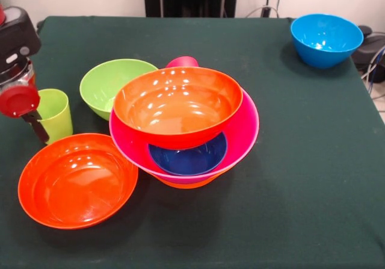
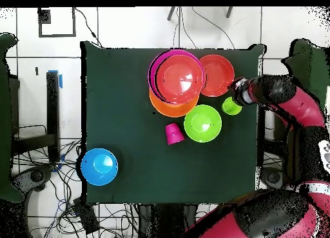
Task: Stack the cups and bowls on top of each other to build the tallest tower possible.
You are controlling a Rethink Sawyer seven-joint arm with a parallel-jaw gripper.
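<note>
The tower stands mid-table: a big pink bowl (image 1: pixel 243 130) (image 2: pixel 155 68) holds a small dark blue bowl (image 1: pixel 189 156) and a tilted big orange bowl (image 1: pixel 177 103) (image 2: pixel 178 79). It rests on an orange piece (image 1: pixel 186 183) (image 2: pixel 169 108) that is mostly hidden. A lime green cup (image 1: pixel 55 114) (image 2: pixel 231 106) stands upright at the left. My gripper (image 1: pixel 38 129) (image 2: pixel 237 95) is right at its outer wall. A red-pink cup (image 1: pixel 182 61) (image 2: pixel 174 133) sits behind the pile. A green bowl (image 1: pixel 111 83) (image 2: pixel 202 123) lies between pile and lime cup.
A shallow red-orange bowl (image 1: pixel 78 180) (image 2: pixel 217 75) lies at the front left, close to the pile and the lime cup. A light blue bowl (image 1: pixel 326 38) (image 2: pixel 99 166) stands alone at the far right corner. The dark green table (image 1: pixel 301 191) ends just left of my gripper.
</note>
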